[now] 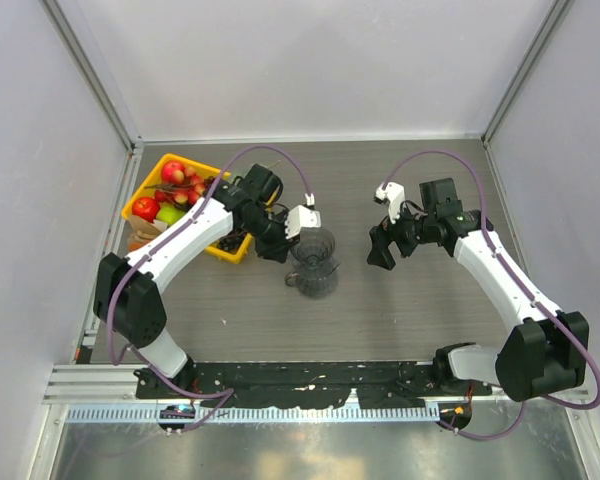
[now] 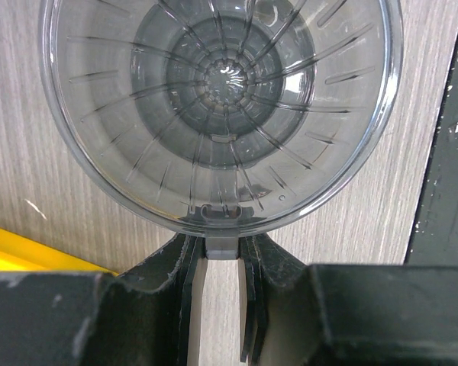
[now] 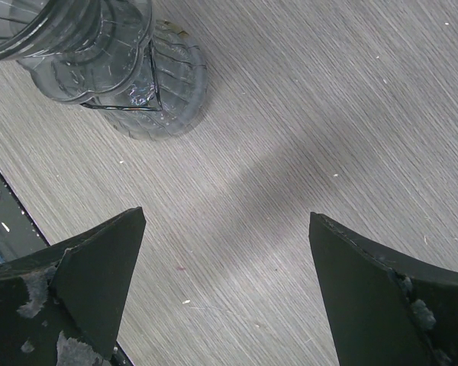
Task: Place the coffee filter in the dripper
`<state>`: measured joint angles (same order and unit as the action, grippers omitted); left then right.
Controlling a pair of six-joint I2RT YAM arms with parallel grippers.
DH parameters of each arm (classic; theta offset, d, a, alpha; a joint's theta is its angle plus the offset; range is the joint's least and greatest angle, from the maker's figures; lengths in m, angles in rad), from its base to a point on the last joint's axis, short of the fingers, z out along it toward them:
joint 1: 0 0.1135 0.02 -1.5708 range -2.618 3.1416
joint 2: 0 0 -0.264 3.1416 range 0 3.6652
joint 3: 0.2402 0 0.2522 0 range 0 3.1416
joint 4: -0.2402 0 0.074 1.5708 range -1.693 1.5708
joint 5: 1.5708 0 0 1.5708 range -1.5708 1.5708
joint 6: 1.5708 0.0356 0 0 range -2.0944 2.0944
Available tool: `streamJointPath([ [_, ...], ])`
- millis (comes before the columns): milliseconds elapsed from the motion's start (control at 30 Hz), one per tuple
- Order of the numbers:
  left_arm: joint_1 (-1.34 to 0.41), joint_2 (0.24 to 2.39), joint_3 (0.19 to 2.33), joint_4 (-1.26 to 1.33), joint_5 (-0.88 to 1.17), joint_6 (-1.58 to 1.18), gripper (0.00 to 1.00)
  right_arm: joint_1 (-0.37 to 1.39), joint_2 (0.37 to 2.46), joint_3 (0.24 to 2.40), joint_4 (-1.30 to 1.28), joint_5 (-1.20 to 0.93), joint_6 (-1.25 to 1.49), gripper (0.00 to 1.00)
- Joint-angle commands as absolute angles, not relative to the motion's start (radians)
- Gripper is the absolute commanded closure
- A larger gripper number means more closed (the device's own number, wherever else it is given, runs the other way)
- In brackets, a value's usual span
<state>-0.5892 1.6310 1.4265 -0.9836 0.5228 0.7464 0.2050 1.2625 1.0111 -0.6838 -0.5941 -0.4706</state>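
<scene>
Steadying is in hand: the left tool (image 2: pixel 220 258) is pinched on a small tab at the rim of the clear ribbed glass dripper (image 2: pixel 221 107), which is held upright and empty over the glass pot; the right tool (image 3: pixel 225 217) hangs spread wide, holding nothing, near it. The thin light-brown paper coffee filter seems to show in the top view, at the left edge of the yellow fruit tray; the next move likely calls for the free tool to fetch it and seat it point-down in the rim.

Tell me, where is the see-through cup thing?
In the top view the dripper sits near the centre, just right of the yellow fruit tray, with the left gripper pinching its edge.
</scene>
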Motion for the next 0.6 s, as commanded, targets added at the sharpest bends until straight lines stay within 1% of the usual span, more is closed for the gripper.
streamJointPath([
  [0,-0.604,1.631,1.479,-0.96,0.523,0.79,1.0,0.203,1.221,1.022,-0.686,-0.606,-0.472,0.05],
  [567,-0.64,1.638,1.434,-0.917,0.499,0.79,1.0,0.201,1.213,1.015,-0.689,-0.586,-0.48,0.05],
])
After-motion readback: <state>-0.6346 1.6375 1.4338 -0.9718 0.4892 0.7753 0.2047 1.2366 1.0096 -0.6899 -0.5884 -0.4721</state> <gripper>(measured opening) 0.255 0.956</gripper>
